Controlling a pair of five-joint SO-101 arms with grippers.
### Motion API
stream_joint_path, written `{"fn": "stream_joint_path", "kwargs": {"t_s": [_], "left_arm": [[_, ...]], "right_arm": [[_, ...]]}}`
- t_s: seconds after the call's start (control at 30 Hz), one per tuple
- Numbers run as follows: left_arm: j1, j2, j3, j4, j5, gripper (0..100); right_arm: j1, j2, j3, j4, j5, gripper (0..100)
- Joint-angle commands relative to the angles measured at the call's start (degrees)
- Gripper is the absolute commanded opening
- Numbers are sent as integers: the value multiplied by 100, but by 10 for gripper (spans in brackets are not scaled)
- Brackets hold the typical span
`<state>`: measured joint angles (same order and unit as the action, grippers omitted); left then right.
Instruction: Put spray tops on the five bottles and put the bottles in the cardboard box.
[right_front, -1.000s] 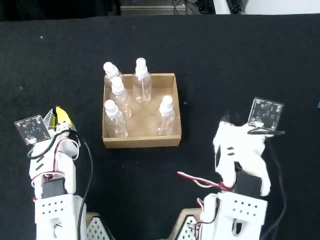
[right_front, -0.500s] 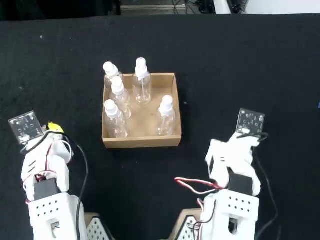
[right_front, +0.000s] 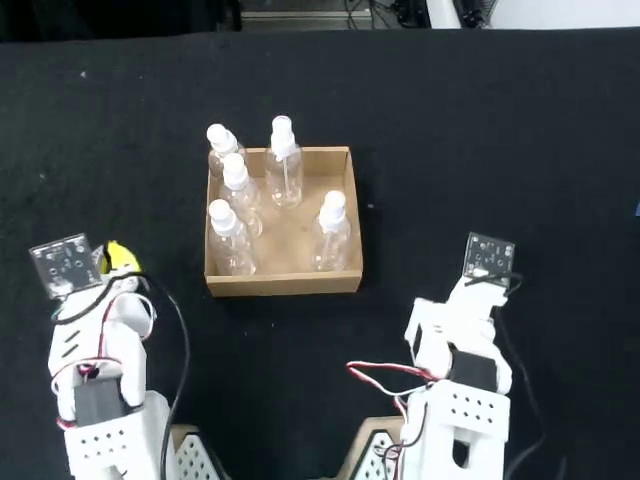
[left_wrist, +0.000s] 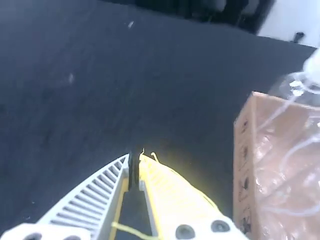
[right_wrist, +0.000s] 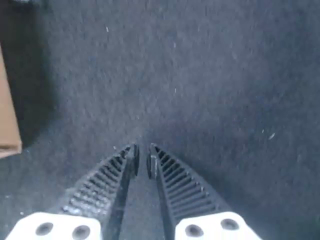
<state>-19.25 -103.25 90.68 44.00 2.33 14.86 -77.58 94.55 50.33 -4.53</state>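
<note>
The cardboard box (right_front: 287, 272) sits mid-table with five clear bottles standing in it, each with a white spray top: back left (right_front: 220, 150), back middle (right_front: 284, 165), centre left (right_front: 237, 185), front left (right_front: 229, 238), front right (right_front: 332, 232). My left gripper (right_front: 117, 259), with a yellow finger, is shut and empty to the left of the box, raised above the cloth (left_wrist: 134, 161). The box wall (left_wrist: 260, 165) and a bottle (left_wrist: 300, 82) lie beside it. My right gripper (right_wrist: 141, 159) is shut and empty to the right of the box, whose corner (right_wrist: 7, 110) is nearby.
Black cloth covers the whole table (right_front: 480, 120). Both arm bases stand at the front edge, the left one (right_front: 100, 420) and the right one (right_front: 455, 420), with red and white cables (right_front: 385, 370) between them.
Both arms have drawn back toward their bases, away from the box. The right arm folded in furthest. The bottles and box have not moved.
</note>
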Motion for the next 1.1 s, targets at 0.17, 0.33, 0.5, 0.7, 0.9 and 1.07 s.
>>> {"fn": "stream_joint_path", "kwargs": {"t_s": [0.17, 0.33, 0.5, 0.7, 0.9, 1.07], "left_arm": [[690, 176, 31, -158, -202, 29], [673, -167, 514, -607, -211, 30], [110, -123, 637, -132, -202, 30], [110, -132, 664, 1231, -202, 30], [400, -123, 664, 2884, -202, 30], [426, -114, 664, 2910, -167, 30]], "right_arm": [[79, -514, 163, -202, 0, 10], [97, -1437, 259, 721, 35, 11], [88, -2281, 242, 2022, 26, 11], [79, -3020, 198, 2400, 35, 11], [62, -3099, 198, 2435, 35, 11], [53, -3099, 198, 2435, 35, 11]]}}
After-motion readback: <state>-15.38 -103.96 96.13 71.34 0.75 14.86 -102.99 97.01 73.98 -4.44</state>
